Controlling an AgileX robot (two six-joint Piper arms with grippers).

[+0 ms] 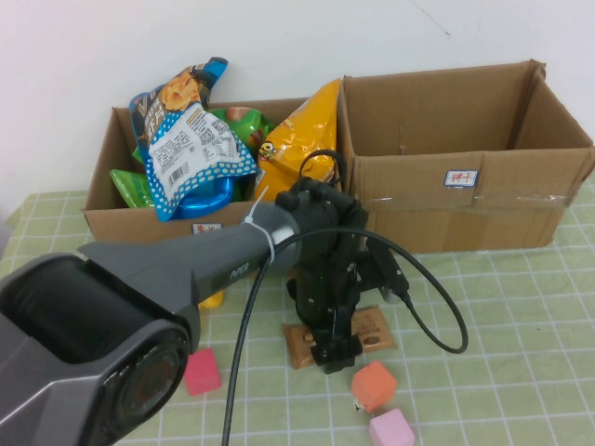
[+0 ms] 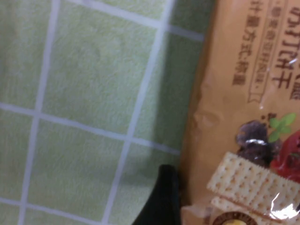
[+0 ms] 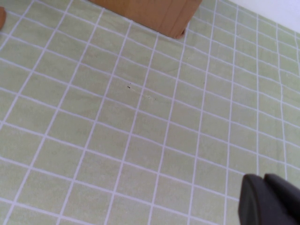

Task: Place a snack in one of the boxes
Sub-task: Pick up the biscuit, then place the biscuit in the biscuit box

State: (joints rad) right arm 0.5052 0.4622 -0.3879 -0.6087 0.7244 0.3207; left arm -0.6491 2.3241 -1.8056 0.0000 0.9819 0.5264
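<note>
A flat brown cracker snack packet [image 1: 376,327] lies on the green checked cloth in front of the boxes. My left gripper [image 1: 335,351] is down over the packet's left part, jaws open. In the left wrist view one dark finger [image 2: 159,201] stands beside the edge of the packet [image 2: 234,117]; the other finger is out of frame. The left box [image 1: 100,200] is piled with snack bags. The right box [image 1: 465,209] is empty. My right gripper [image 3: 269,201] is shut above bare cloth and is hidden in the high view.
Toy cubes lie near the packet: a red-pink one [image 1: 202,372], an orange one [image 1: 374,385] and a pink one [image 1: 390,429]. A black cable [image 1: 437,307] loops over the cloth right of the left arm. A cardboard corner [image 3: 154,11] shows in the right wrist view.
</note>
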